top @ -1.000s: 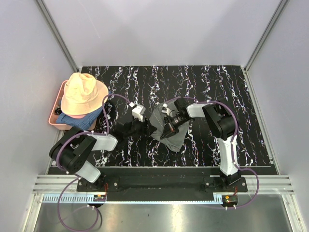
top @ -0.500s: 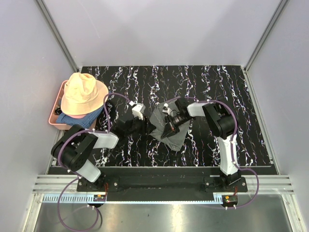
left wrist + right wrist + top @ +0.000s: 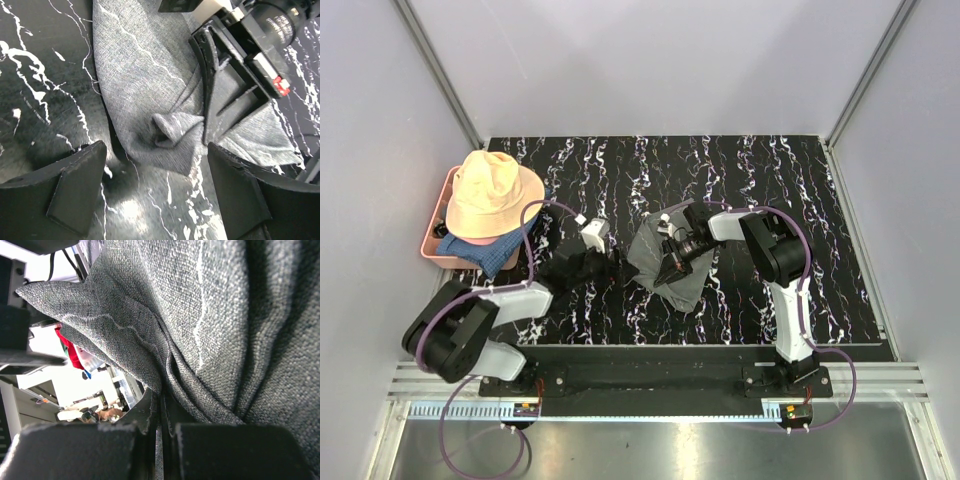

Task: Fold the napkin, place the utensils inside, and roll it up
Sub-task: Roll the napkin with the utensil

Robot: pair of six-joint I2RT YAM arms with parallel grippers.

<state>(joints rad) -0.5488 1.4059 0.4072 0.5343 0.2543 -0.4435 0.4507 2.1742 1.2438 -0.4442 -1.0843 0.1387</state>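
Note:
The grey napkin (image 3: 680,278) lies crumpled on the black marble table, partly lifted on its left side. My right gripper (image 3: 672,262) is shut on a bunched fold of the napkin (image 3: 225,315), the cloth pinched between its fingertips (image 3: 161,407). My left gripper (image 3: 608,267) is open and empty, low over the table just left of the napkin's edge (image 3: 140,75). In the left wrist view its gripper (image 3: 160,200) frames bare table, and the right gripper (image 3: 215,95) shows gripping the cloth. The gold spoon and the dark utensil are out of view.
A pink tray (image 3: 432,252) at the table's left edge holds a peach hat (image 3: 492,195) and a blue cloth (image 3: 485,252). Grey walls enclose the table on three sides. Cables loop off both arms.
My left arm has drawn back to the left, away from the napkin's edge, with its gripper open. The right gripper stays shut on the napkin, nearly still.

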